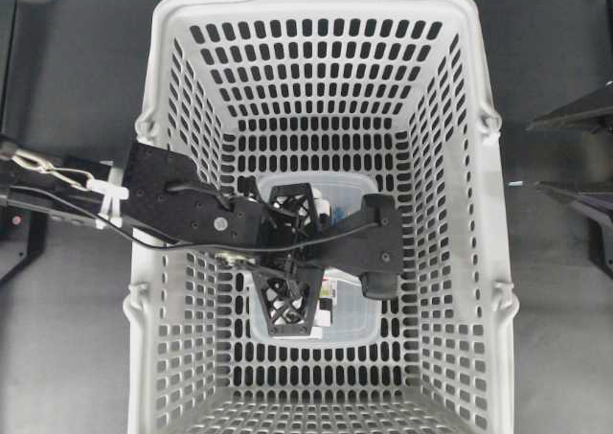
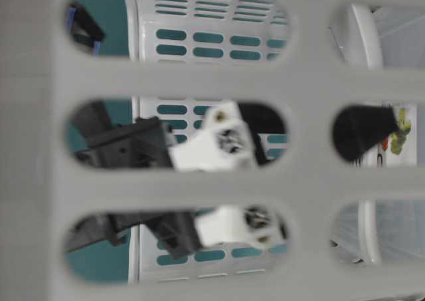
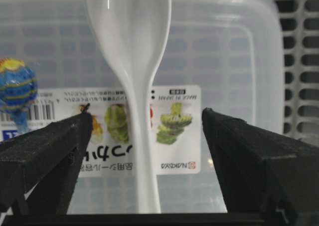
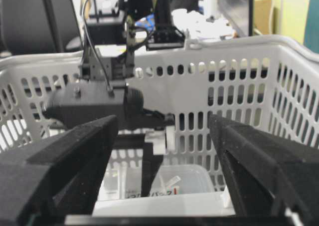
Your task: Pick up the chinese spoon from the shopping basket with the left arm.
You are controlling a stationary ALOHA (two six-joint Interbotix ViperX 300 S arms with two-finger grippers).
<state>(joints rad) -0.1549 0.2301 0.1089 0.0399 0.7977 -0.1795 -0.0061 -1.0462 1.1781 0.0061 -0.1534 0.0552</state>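
Your left gripper (image 3: 144,136) was spread wide, grasping nothing, its jaws straddling the chinese spoon (image 3: 132,61), which lay on the clear container (image 3: 239,61) on the shopping basket (image 1: 460,118) floor. Closing carelessly could have skidded the slick handle across that lid. Your right gripper (image 4: 164,161) waited parted outside the basket.

The chinese spoon (image 3: 130,61) is glossy, smooth white plastic with bright highlights along its bowl. Beneath it, the clear container (image 3: 234,51) is translucent plastic bearing a printed paper label (image 3: 172,131). The shopping basket (image 1: 479,89) is matt light-grey slotted plastic. The left pincer (image 3: 144,151) fingers (image 3: 45,151) look matt, slightly rough black.
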